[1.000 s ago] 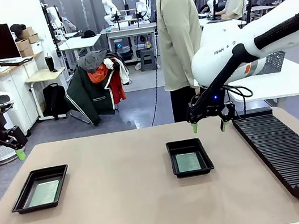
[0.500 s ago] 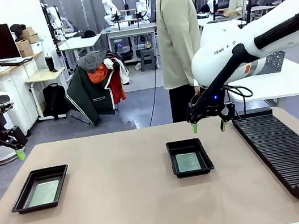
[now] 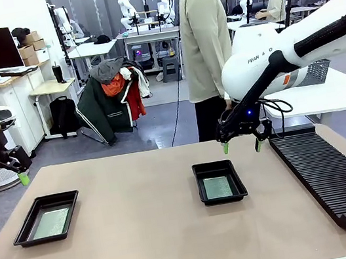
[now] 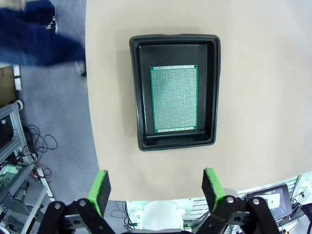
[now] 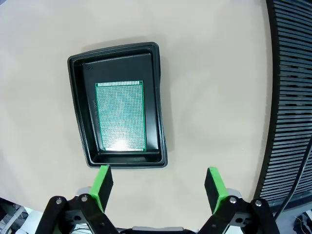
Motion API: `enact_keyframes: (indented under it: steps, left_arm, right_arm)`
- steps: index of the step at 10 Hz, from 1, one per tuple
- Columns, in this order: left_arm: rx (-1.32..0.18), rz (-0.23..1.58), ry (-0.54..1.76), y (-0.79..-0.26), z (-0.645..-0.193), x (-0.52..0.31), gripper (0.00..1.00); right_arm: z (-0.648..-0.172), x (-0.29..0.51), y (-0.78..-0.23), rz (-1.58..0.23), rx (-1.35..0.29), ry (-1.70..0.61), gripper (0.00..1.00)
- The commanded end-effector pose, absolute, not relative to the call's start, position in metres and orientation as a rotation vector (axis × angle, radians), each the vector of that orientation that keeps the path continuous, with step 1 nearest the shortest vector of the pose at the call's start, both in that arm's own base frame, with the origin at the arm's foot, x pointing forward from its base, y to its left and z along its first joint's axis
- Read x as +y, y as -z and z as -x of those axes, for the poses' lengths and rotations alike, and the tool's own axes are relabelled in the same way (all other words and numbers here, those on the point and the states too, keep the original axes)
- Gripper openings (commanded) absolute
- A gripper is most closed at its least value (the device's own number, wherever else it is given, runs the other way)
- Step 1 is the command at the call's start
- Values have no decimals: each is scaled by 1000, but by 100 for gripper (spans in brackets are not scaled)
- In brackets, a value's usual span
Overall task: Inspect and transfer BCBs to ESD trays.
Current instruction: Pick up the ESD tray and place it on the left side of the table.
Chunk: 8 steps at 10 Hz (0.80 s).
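Note:
Two black ESD trays lie on the tan table. The left tray (image 3: 46, 218) (image 4: 175, 91) holds a green BCB (image 3: 50, 223) (image 4: 175, 99) flat inside it. The middle tray (image 3: 219, 181) (image 5: 117, 105) holds another BCB (image 3: 218, 187) (image 5: 120, 117). My left gripper (image 3: 2, 181) (image 4: 156, 187) hangs open and empty off the table's far left corner, high above the left tray. My right gripper (image 3: 241, 146) (image 5: 158, 186) hovers open and empty just behind and to the right of the middle tray.
A long black ribbed rack (image 3: 330, 169) (image 5: 292, 87) runs along the table's right side. A person in a beige shirt (image 3: 206, 44) stands at the far edge. Blue-trousered legs (image 4: 39, 34) pass beside the table's left edge. A grey mesh basket (image 3: 316, 72) sits behind.
Both arms have held still. A blurred shape at the picture's left edge has shifted, which fits the person walking past the table's left side.

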<state>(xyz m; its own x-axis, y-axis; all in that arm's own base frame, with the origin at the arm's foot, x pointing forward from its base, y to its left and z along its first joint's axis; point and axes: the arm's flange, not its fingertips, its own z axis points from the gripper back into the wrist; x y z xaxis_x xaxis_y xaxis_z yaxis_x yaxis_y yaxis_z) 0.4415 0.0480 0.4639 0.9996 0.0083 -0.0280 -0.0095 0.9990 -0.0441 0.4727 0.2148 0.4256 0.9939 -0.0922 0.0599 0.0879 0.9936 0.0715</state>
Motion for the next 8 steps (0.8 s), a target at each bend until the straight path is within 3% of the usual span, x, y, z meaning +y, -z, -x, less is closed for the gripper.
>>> enact_keyframes:
  steps: [1, 8]
  left_arm:
    - [26, 45, -8, -463, -442, 49, 100]
    - [-41, 101, -6, -535, -434, -38, 100]
  right_arm:
    - [-471, 216, -426, -68, -64, 87, 100]
    - [-439, 128, -456, -356, -31, 100, 100]
